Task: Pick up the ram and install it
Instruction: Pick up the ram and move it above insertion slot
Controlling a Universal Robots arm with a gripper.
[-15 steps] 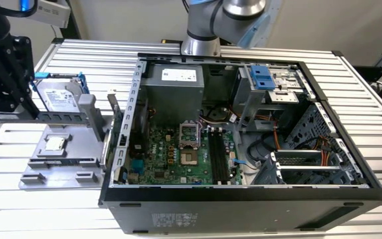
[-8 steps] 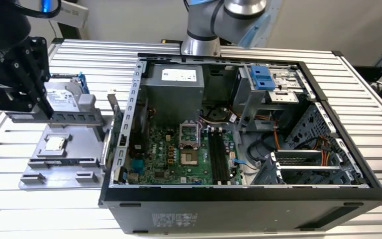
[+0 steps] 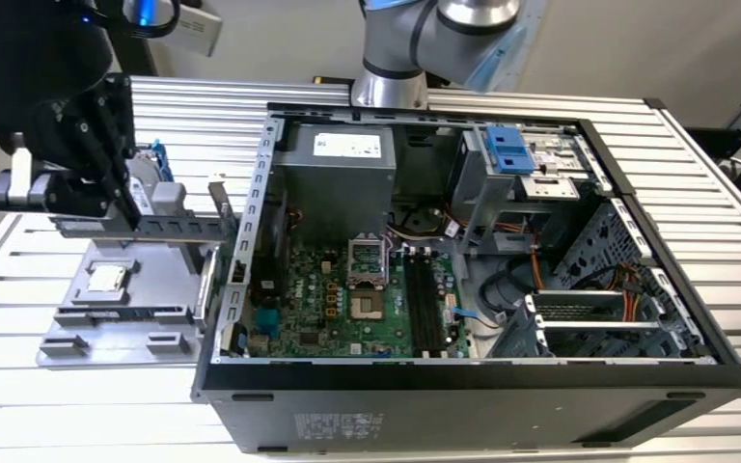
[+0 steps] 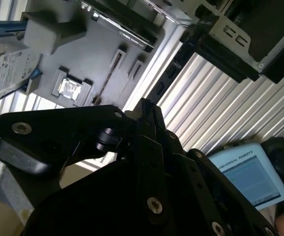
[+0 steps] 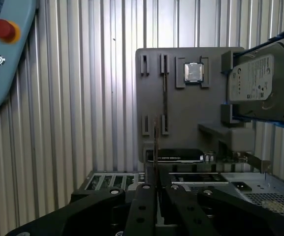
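Observation:
My gripper (image 3: pixel 97 178) hangs above the grey parts tray (image 3: pixel 88 333), at the exterior view's left of the open computer case (image 3: pixel 474 386). In the first wrist view the gripper (image 5: pixel 155 186) is shut on the ram (image 5: pixel 155 142), a thin stick seen edge-on that rises from between the fingers. A second thin dark stick (image 5: pixel 165 96) lies in a slot of the tray (image 5: pixel 181 113). The motherboard (image 3: pixel 332 299) lies on the case floor, with its long black slots (image 3: pixel 423 304) beside the processor socket.
On the tray are a square processor chip (image 3: pixel 104 278) and a silver hard drive in a blue frame (image 5: pixel 260 81). The case's metal wall (image 3: pixel 258 193) stands between tray and motherboard. A teach pendant (image 5: pixel 4 54) lies on the slatted table (image 3: pixel 11 415).

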